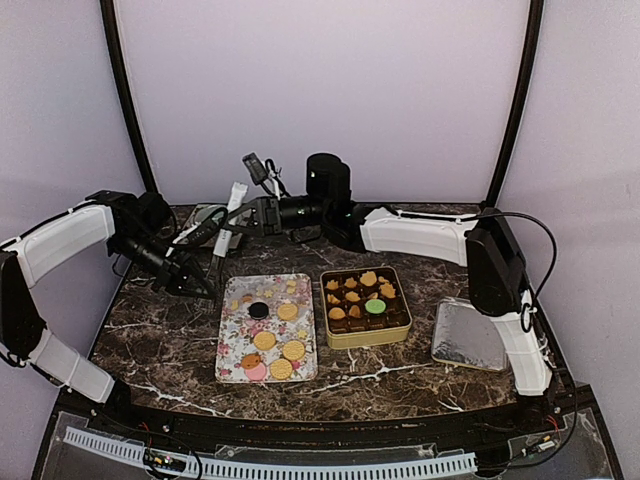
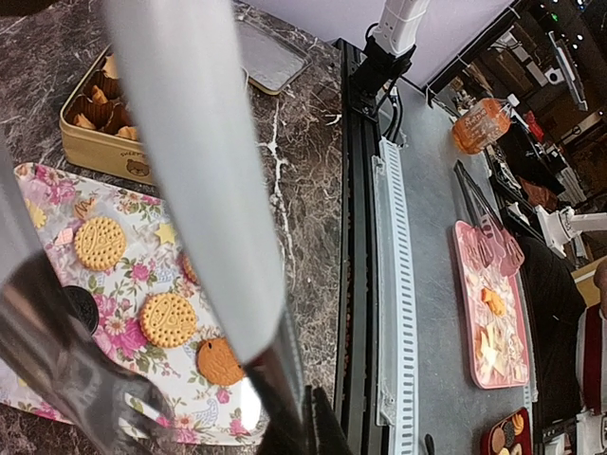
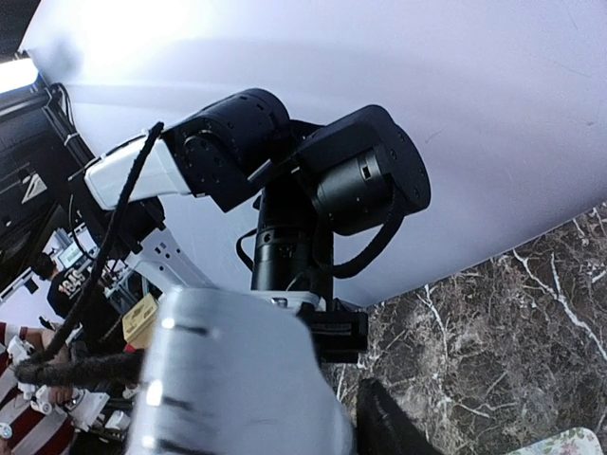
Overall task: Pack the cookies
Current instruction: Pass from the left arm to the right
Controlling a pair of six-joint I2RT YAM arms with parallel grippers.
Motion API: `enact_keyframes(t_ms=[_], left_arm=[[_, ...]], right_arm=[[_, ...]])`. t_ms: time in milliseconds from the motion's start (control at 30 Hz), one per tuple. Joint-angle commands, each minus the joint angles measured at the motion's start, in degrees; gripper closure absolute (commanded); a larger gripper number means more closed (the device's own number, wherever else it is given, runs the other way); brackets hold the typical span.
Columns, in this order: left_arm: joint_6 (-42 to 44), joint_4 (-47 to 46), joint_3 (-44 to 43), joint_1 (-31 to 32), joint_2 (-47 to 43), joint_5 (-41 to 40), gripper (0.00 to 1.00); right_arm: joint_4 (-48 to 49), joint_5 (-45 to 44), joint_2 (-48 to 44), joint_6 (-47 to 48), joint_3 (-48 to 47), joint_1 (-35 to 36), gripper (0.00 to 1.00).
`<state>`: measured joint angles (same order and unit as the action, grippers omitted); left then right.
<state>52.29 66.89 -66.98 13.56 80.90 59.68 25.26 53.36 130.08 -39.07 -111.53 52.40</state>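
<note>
Cookies (image 1: 265, 340): round, golden, waffle-textured.

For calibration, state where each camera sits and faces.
Top external: above, behind the robot, looking down on the table; left arm and right arm show.
Left wrist: on its arm, looks down past its fingers at the flowered tray.
Right wrist: on its arm, faces the back wall; its finger and the left arm's black joints show.
Top and left wrist share flowered tray, cookies, gold tin.
</note>
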Motion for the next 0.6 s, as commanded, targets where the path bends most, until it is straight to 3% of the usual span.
enact_keyframes(t_ms=[0, 133, 233, 300, 433, 567], left_arm=[[1.8, 1.9, -1.1, 0.3, -0.9, 1.1, 1.00], [3.5, 3.7, -1.6, 0.3, -0.7, 0.1, 1.00], [4.1, 4.3, -1.6, 0.3, -0.7, -0.1, 1.00], [4.2, 4.4, -1.6, 0.3, -0.7, 0.0, 1.00], [4.1, 4.5, -2.1, 0.3, -0.7, 0.5, 1.00], [4.3, 4.8, -2.3, 0.3, -0.6, 0.6, 1.00]], right_arm=[[1.1, 1.7, -0.8, 0.9, -1.9, 0.9, 0.63], [-2.8, 3.5, -1.3, 3.5, -2.5, 1.2, 0.64], [-7.6, 4.2, -2.1, 7.2, -2.1, 1.4, 0.48], [-10.5, 4.2, -2.4, 9.1, -1.9, 1.4, 0.44], [-12.6, 4.4, -1.9, 10.1, -1.9, 1.7, 0.43], [-10.6, 2.9, -2.1, 9.6, -1.5, 1.9, 0.52]])
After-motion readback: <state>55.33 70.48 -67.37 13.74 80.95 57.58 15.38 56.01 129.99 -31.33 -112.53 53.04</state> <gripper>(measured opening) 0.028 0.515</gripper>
